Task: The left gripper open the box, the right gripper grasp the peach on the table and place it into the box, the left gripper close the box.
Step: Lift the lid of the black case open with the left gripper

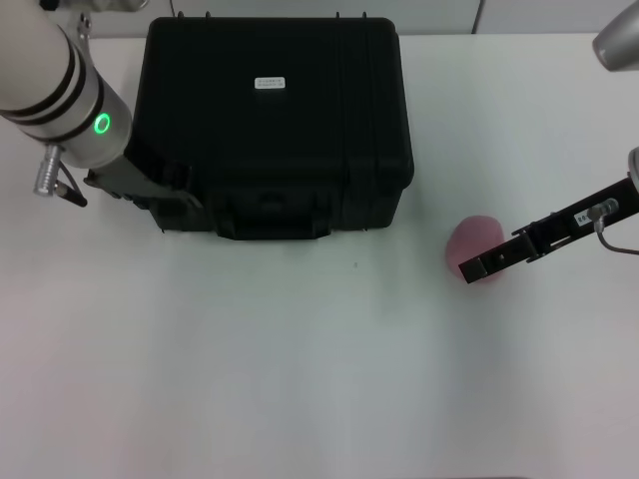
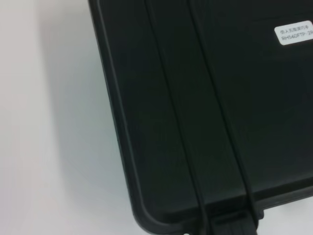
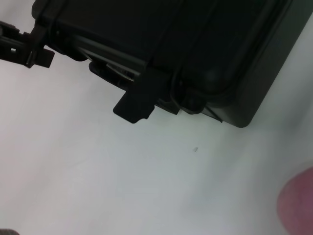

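Observation:
The black ribbed box [image 1: 270, 130] stands at the back of the white table with its lid down and a white label [image 1: 270, 83] on top. My left gripper [image 1: 176, 196] is at the box's front left corner, close against the front wall. It also shows far off in the right wrist view as the left gripper [image 3: 32, 51]. The pink peach [image 1: 467, 236] lies on the table to the right of the box. My right gripper [image 1: 471, 267] reaches in from the right and overlaps the peach's near side. The peach [image 3: 298, 205] sits at the edge of the right wrist view.
The left wrist view shows only the box [image 2: 220, 122] lid and its label [image 2: 293, 33] over the white table. One front latch [image 3: 137, 98] sticks out from the box [image 3: 195, 44]. Bare white table [image 1: 300, 379] lies in front of the box.

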Motion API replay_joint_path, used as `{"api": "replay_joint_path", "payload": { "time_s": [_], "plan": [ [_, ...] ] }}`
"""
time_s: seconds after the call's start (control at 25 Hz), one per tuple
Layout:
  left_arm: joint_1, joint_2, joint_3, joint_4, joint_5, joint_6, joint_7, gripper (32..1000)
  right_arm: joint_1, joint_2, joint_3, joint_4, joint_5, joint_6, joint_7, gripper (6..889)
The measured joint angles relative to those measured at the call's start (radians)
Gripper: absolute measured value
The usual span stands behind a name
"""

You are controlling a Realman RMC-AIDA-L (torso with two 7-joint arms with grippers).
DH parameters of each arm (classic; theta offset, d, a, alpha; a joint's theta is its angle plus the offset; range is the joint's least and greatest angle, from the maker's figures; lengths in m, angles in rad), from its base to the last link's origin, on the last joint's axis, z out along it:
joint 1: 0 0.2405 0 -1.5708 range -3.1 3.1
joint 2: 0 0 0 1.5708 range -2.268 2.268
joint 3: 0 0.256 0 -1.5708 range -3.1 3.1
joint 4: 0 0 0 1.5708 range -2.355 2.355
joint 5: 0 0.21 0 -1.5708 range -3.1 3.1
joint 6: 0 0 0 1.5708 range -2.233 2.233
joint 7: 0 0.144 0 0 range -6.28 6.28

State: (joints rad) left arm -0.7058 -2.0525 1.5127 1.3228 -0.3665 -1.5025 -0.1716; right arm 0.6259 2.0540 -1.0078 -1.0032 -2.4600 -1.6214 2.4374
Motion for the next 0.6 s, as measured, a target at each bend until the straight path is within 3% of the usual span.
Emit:
{"api": "replay_joint_path", "payload": {
  "time_s": [0.6],
  "plan": [
    [-0.004, 0.0012, 0.009, 0.008, 0.0, -0.008, 0.006, 442, 0.005, 0.0, 0.0, 0.0, -0.001, 0.0, 0.0, 790]
  ]
}}
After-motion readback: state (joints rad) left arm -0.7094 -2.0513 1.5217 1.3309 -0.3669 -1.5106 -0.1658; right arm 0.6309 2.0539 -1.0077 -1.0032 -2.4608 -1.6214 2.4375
